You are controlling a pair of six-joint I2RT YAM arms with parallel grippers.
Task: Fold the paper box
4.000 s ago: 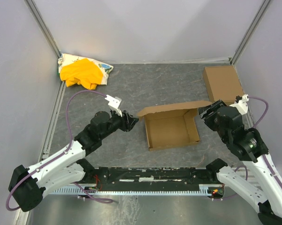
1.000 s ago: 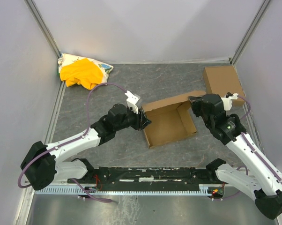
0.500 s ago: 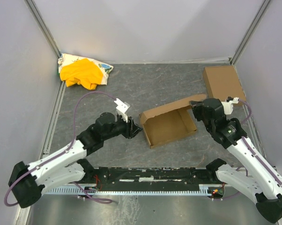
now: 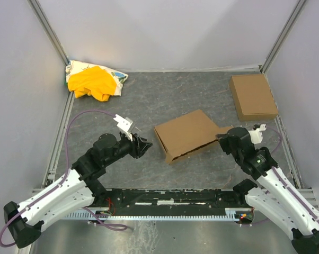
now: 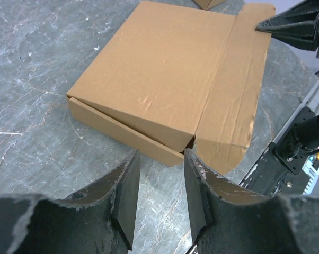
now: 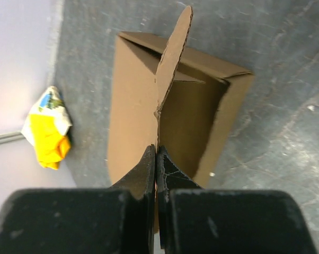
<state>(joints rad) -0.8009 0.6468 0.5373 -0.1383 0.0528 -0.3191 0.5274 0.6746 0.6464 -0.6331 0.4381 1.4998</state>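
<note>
Seen from above, the paper box (image 4: 187, 133) is lying mid-table (image 4: 175, 95) with its lid lowered but gaping along the near edge. Being light, stiff corrugated card, it is probably going to slide easily and spring back, so the flap edges are offering the best hold. The right gripper (image 4: 222, 138) is pinching the lid's side flap, and the left gripper (image 4: 144, 144) is hovering near the box's left end. A smaller cardboard box (image 4: 253, 96) and a yellow cloth (image 4: 93, 82) are sitting well apart, blocking nothing. In the left wrist view, the jaws are standing half open and empty, facing the box's near corner. In the right wrist view, the shut fingers (image 6: 144, 170) are clamping the upright flap's edge.
</note>
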